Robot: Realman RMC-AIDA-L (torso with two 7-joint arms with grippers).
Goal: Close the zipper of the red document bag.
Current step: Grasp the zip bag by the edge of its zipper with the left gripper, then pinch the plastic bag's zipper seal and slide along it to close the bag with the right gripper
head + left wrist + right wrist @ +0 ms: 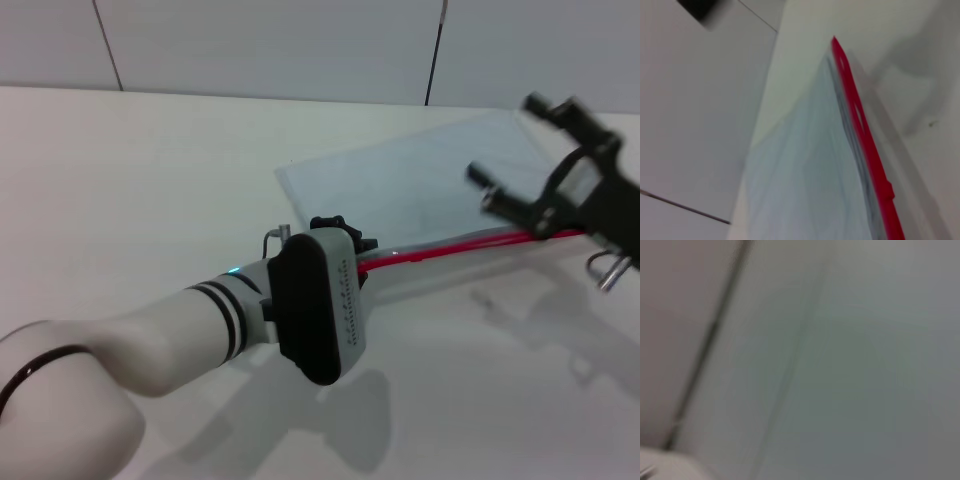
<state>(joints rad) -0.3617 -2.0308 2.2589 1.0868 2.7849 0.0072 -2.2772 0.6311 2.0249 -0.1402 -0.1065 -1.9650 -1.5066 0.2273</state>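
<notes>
The red document bag (430, 175) lies on the white table with its near edge raised, a translucent pale blue-grey pouch right of centre. Its zipper (470, 244) is a thin red strip along the near long edge. The left wrist view shows the zipper (865, 140) close up, running along the edge of the bag (805, 180). My left gripper (343, 232) is at the zipper's left end, mostly hidden behind its own wrist block. My right gripper (507, 140) hovers open above the zipper's right end, with nothing between its black fingers (495, 190). The right wrist view shows only blurred pale surfaces.
The white table (150, 180) extends left of the bag and in front of it. A pale panelled wall (270, 45) rises behind the table's far edge. My left forearm (150, 345) reaches in from the lower left.
</notes>
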